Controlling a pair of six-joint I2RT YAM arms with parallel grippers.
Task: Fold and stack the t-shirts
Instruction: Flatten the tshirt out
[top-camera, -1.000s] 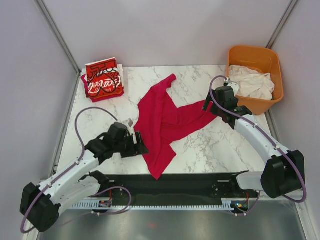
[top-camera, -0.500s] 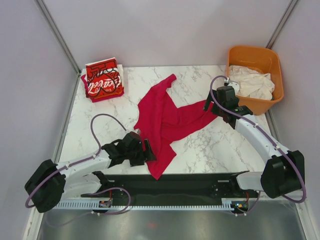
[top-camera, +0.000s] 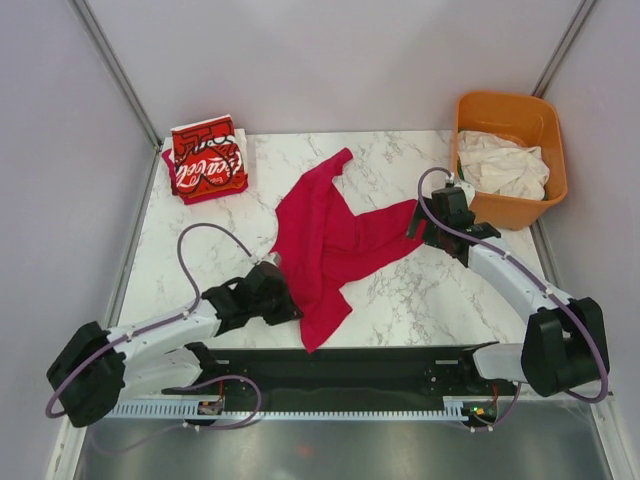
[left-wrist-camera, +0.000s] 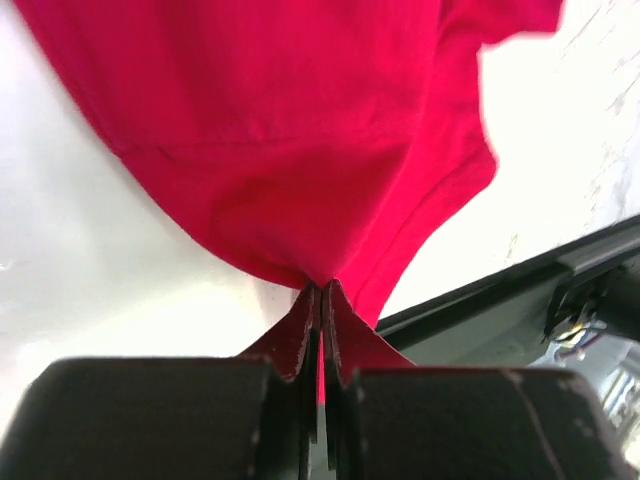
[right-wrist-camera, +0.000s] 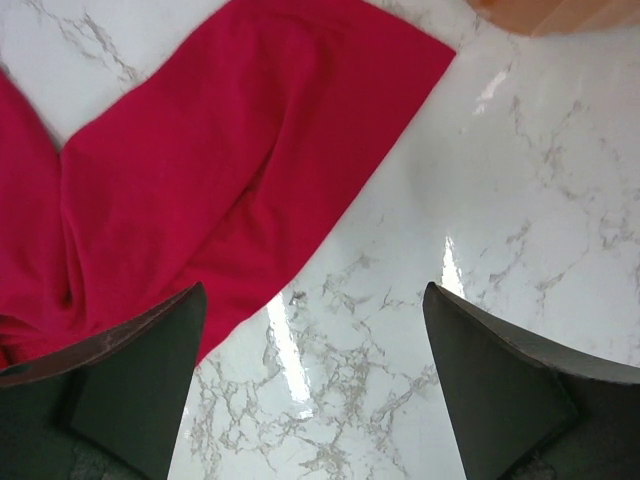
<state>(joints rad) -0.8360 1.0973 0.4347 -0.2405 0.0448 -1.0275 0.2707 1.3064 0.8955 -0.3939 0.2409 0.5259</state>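
Left gripper (left-wrist-camera: 320, 292) is clamped tight on a pinch of the one plain crimson t-shirt (left-wrist-camera: 300, 150), its two fingers pressed together with only a sliver of red cloth showing between them; the rest of that shirt fans out ahead of the fingertips, rumpled and unfolded on the marble table (top-camera: 400, 290). From above, this gripper (top-camera: 288, 300) grips the shirt's (top-camera: 325, 240) near-left edge, and the cloth reaches from it across to the right gripper (top-camera: 415, 222). That second gripper (right-wrist-camera: 312, 295) stands wide open, holding nothing: one finger hangs over the crimson cloth (right-wrist-camera: 200, 170), the other over bare marble, with the shirt's edge running between them. Its tips do not touch the table. One red t-shirt with white Coca-Cola script (top-camera: 207, 160) lies folded well beyond the left gripper, at the far left corner. One orange tub (top-camera: 520, 212) sits just beyond the right gripper, holding crumpled off-white t-shirts (top-camera: 505, 165); how many cannot be counted.
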